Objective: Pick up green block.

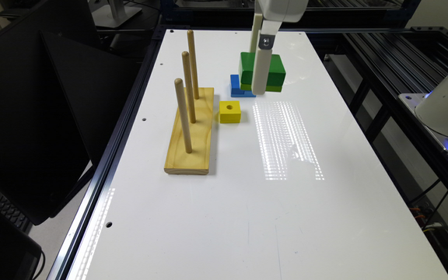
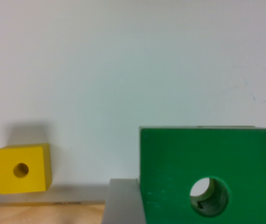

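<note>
Item: green block (image 1: 272, 70). Flat, square, dark green over a lighter green bottom layer, round centre hole. Position: far half of the desk (image 1: 224, 217), at about 1 o'clock from the yellow block (image 1: 230, 111). It appears raised off the desk, its lower edge overlapping the blue block (image 1: 236, 87) in the exterior view; it does not touch the blue block.

Item: claw (image 1: 258, 70). Descends from above, one finger on the near face of the green block, the other behind it. Judged to be clamped on the green block: in the wrist view the block (image 2: 207, 177) hangs close under the camera with a grey finger (image 2: 123, 203) against its side.

Item: peg board (image 1: 191, 134). Three upright wooden pegs, at 9 o'clock from the yellow block, just beside it, untouched.

Status: grasp judged complete, lift apparently begun. The block is already well clear of the blue block and desk.
</note>
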